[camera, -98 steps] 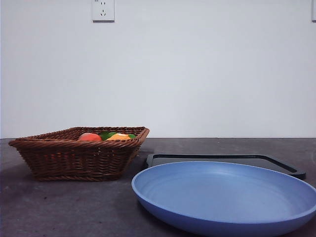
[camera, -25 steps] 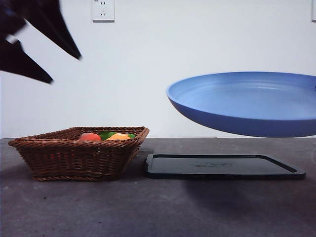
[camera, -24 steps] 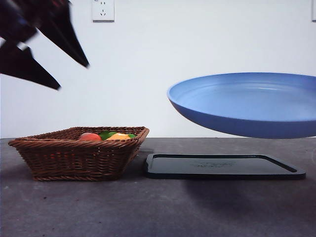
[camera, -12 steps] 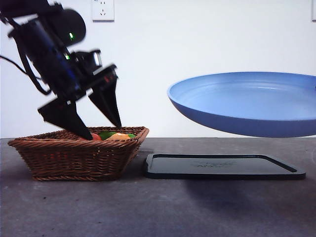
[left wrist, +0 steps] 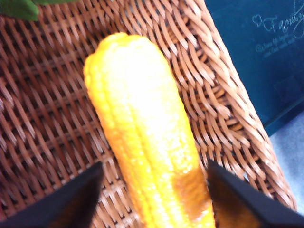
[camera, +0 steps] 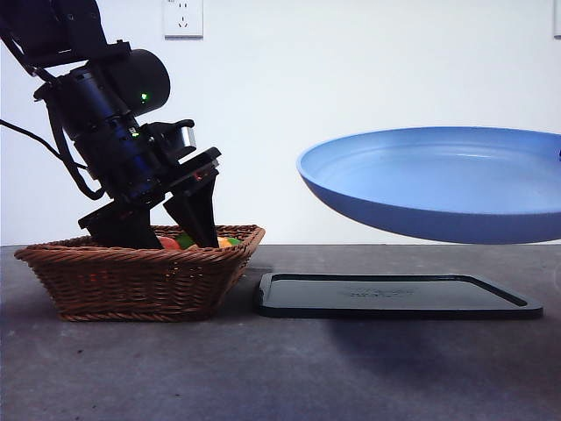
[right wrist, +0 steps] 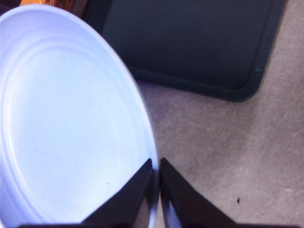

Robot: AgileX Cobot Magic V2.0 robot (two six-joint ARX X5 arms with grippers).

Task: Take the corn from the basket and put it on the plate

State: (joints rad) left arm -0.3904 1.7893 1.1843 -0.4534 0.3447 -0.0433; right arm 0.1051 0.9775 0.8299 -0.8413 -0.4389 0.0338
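The corn (left wrist: 147, 137), a long yellow-orange cob, lies on the woven floor of the brown wicker basket (left wrist: 47, 118). My left gripper (left wrist: 154, 165) is open, with one jaw on each side of the cob's near half. In the front view this gripper (camera: 162, 230) reaches down into the basket (camera: 131, 281) from the upper left. The light-blue plate (camera: 438, 189) hangs in the air at the right, well above the table. My right gripper (right wrist: 156, 164) is shut on the plate's (right wrist: 71, 118) rim.
A flat black tray (camera: 394, 294) lies on the table right of the basket, under the raised plate; the tray (right wrist: 190, 42) also shows past the plate's rim. A red-orange fruit (camera: 166, 242) and a green item (left wrist: 19, 7) share the basket.
The left arm came down from the upper left into the basket, and its jaws now straddle the corn. The plate, lifted off the table earlier, hangs still.
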